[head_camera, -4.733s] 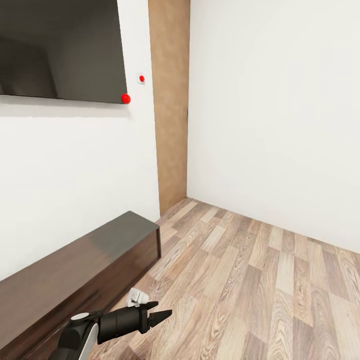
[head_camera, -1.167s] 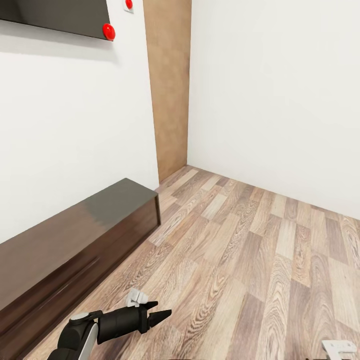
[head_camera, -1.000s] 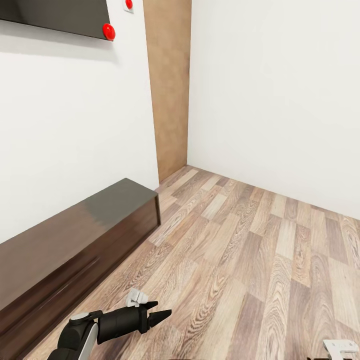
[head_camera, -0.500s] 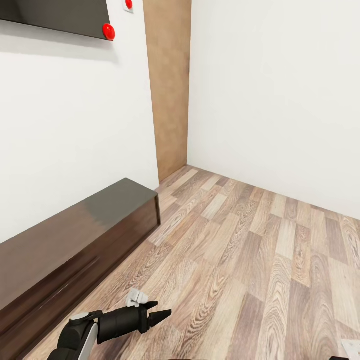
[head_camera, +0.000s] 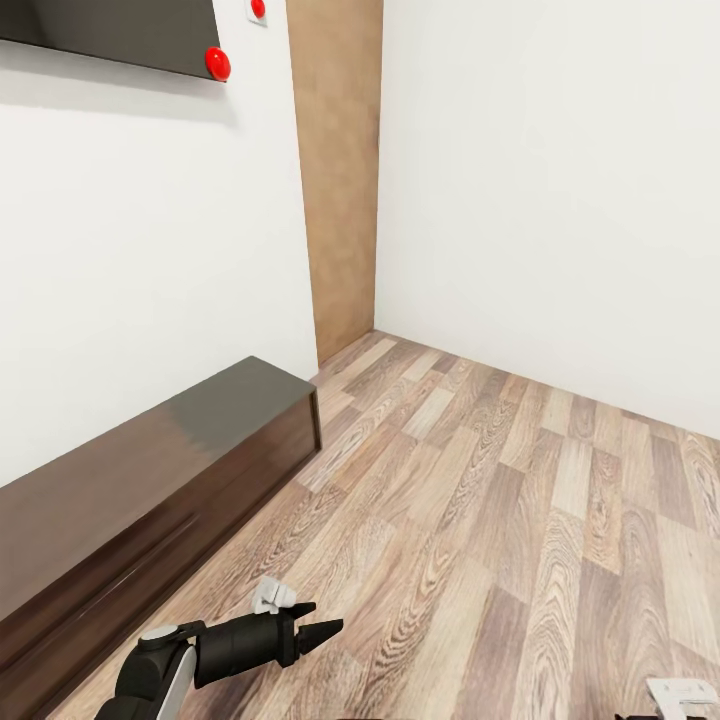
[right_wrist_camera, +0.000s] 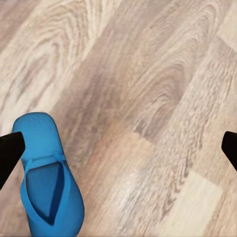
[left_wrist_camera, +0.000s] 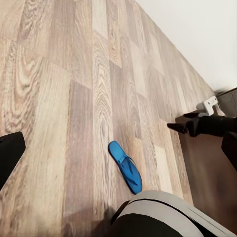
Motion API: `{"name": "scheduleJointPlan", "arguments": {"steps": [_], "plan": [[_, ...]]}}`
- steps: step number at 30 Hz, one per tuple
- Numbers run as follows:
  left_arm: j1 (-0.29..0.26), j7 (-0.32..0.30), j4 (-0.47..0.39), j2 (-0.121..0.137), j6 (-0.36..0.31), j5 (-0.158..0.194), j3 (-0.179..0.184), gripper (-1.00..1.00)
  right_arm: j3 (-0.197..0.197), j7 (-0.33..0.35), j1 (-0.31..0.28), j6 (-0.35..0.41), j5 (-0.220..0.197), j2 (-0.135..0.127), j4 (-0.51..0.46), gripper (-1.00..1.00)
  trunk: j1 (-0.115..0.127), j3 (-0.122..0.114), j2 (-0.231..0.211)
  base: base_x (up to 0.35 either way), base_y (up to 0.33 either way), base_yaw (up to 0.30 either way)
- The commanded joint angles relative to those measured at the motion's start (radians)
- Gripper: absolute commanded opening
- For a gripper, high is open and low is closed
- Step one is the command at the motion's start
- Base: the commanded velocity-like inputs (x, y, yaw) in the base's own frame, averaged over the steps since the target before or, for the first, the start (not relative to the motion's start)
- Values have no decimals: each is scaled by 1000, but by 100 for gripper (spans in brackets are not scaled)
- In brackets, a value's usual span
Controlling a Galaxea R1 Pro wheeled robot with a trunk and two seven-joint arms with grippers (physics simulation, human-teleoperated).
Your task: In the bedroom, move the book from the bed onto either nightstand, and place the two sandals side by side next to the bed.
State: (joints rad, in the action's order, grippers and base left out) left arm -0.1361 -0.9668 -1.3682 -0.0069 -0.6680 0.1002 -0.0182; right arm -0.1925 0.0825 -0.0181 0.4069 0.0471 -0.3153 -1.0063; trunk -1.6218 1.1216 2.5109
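Note:
One bright blue sandal (right_wrist_camera: 40,136) lies flat on the wood-plank floor, close under my right gripper (right_wrist_camera: 118,148). That gripper is open, and its black fingertips (right_wrist_camera: 9,150) stand apart at the two sides of the right wrist view. The same sandal (left_wrist_camera: 126,168) shows in the left wrist view, a short way from the right gripper (left_wrist_camera: 175,127). My left gripper (head_camera: 322,620) hangs low over the floor beside the long cabinet, open and holding nothing. The book is out of view, but brown bedside furniture shows at the right edge of the left wrist view.
A long low dark TV cabinet (head_camera: 150,480) runs along the left wall under a wall-mounted screen (head_camera: 120,35). A brown door (head_camera: 340,180) fills the room's corner. White walls close the far side, with plank floor (head_camera: 500,520) ahead. The right arm's white bracket (head_camera: 680,692) shows at the lower right.
Since the earliest frame the head camera has tilted down. The right arm's white bracket dipped lower half a second ago and is back up. The left arm has not moved.

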Motion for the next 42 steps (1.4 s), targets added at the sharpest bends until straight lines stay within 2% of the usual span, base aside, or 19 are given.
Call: {"name": "scheduleJointPlan", "arguments": {"steps": [1,9,42], "plan": [[0,-3,0,-1,-7,3,-2,100,-2,13,0,5,6,0,-2,100,0,1,0,0,0,0],[0,-3,0,-1,-7,3,-2,100,-2,22,0,5,5,1,-2,100,0,1,0,0,0,0],[0,-3,0,-1,-7,3,-2,100,-2,23,0,4,5,2,0,100,-15,128,8,0,0,0]]}}
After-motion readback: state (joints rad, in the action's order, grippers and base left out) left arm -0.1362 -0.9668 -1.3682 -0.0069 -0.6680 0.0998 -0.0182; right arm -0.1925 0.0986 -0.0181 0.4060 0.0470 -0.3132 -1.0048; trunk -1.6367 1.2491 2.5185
